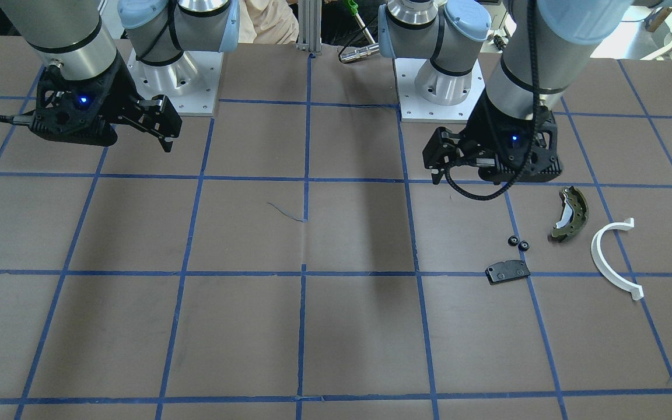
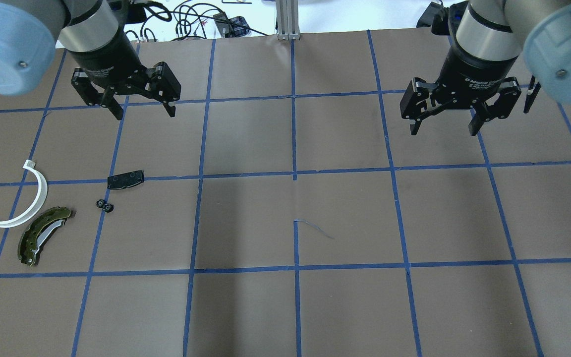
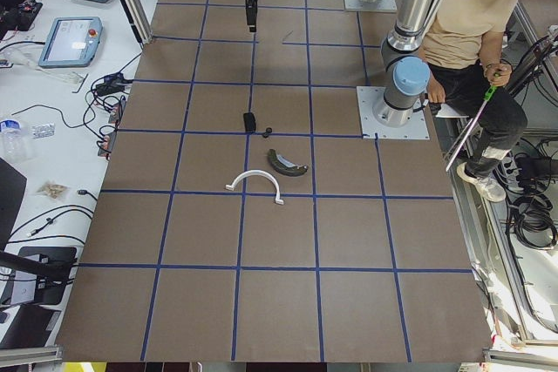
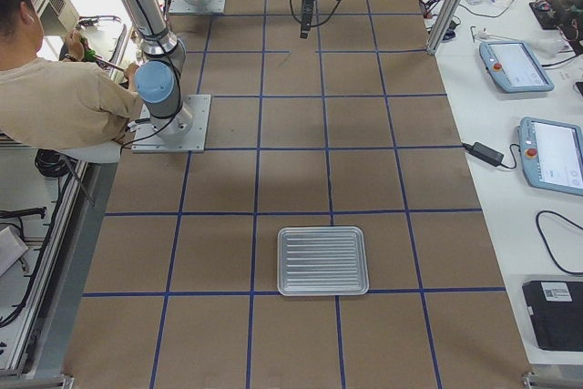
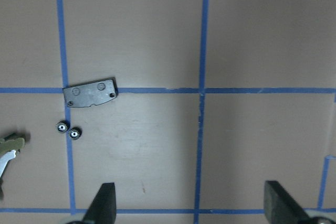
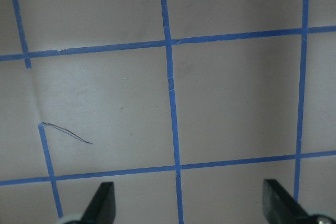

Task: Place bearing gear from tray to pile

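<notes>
Two small black bearing gears (image 2: 104, 205) lie side by side on the table next to the pile: a flat black pad (image 2: 125, 179), an olive-green brake shoe (image 2: 42, 235) and a white half-ring (image 2: 27, 202). They also show in the left wrist view (image 5: 69, 129) and the front view (image 1: 518, 242). My left gripper (image 2: 145, 114) hangs open and empty above the table, beyond the pad. My right gripper (image 2: 442, 131) hangs open and empty over the far right of the table. The ribbed silver tray (image 4: 322, 261) shows only in the exterior right view and holds nothing.
The table is brown paper with a blue tape grid. A thin dark thread (image 2: 315, 228) lies near the middle. A seated person (image 3: 471, 32) is behind the robot bases. Tablets and cables (image 4: 537, 107) lie on the side bench.
</notes>
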Action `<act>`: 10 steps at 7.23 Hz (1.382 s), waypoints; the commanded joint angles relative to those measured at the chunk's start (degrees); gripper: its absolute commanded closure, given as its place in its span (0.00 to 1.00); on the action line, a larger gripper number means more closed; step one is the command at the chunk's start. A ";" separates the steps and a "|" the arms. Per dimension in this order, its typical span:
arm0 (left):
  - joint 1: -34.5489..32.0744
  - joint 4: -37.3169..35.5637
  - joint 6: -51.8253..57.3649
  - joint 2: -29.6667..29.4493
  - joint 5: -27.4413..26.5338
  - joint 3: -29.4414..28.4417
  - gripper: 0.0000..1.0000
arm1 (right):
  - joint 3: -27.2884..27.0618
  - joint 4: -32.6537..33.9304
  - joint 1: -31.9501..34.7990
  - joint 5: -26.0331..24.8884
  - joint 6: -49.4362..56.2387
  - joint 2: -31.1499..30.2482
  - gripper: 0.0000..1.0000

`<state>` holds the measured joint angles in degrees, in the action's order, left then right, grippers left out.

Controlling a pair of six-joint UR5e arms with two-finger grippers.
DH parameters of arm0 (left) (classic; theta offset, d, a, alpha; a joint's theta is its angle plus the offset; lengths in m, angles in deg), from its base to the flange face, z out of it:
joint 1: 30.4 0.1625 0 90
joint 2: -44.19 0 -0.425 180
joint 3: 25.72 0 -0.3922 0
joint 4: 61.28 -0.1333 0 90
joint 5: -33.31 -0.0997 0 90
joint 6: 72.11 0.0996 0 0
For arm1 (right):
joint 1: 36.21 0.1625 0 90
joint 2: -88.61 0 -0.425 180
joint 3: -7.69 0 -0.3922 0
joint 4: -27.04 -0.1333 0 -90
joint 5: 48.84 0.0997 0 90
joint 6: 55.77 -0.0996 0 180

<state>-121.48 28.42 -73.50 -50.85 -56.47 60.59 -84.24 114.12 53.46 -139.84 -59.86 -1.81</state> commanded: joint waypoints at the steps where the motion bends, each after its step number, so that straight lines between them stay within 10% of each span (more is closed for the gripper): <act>1: -1.21 0.39 -0.72 1.53 0.30 0.26 0.00 | 0.00 -0.07 -0.02 -0.06 -0.04 0.06 0.00; 10: -1.39 -0.31 -0.64 2.32 0.66 0.44 0.00 | 0.00 -0.07 -0.11 -0.06 -0.04 0.06 0.00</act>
<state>-122.95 28.12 -74.17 -48.50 -55.92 61.07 -84.24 114.09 53.38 -139.90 -59.85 -1.78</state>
